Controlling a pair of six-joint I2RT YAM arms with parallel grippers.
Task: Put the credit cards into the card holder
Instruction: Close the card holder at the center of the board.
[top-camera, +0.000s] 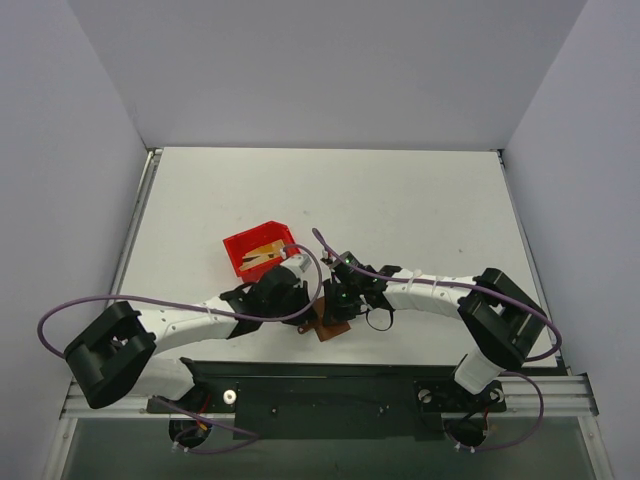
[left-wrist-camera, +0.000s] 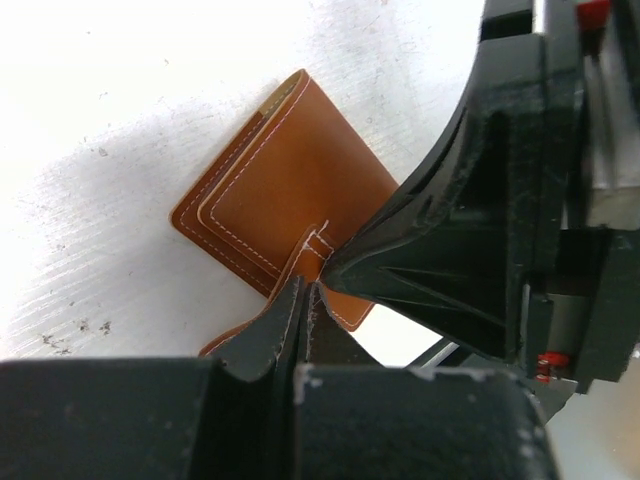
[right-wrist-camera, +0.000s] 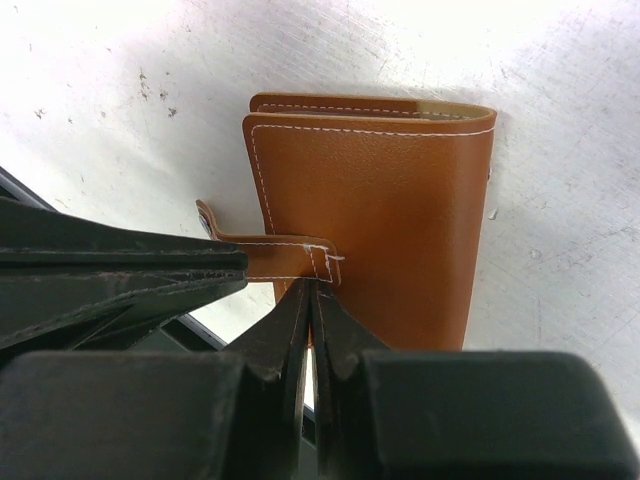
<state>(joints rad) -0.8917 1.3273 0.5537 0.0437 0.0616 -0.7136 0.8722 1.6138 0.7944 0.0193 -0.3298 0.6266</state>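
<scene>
The credit cards (top-camera: 264, 256) lie in the red bin (top-camera: 236, 252). The left hand (left-wrist-camera: 305, 292) is clenched, its tips at the snap tab (right-wrist-camera: 285, 258) of the card holder (left-wrist-camera: 290, 180) — folded, flat on the table (top-camera: 400, 200). The right hand (right-wrist-camera: 312, 292) is clenched too, meeting the same tab.

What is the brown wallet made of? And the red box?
The wallet looks like leather or fake leather: fine grainy brown skin, pale stitching along edges. The red box looks like smooth, hard plastic, though it's small here.
</scene>
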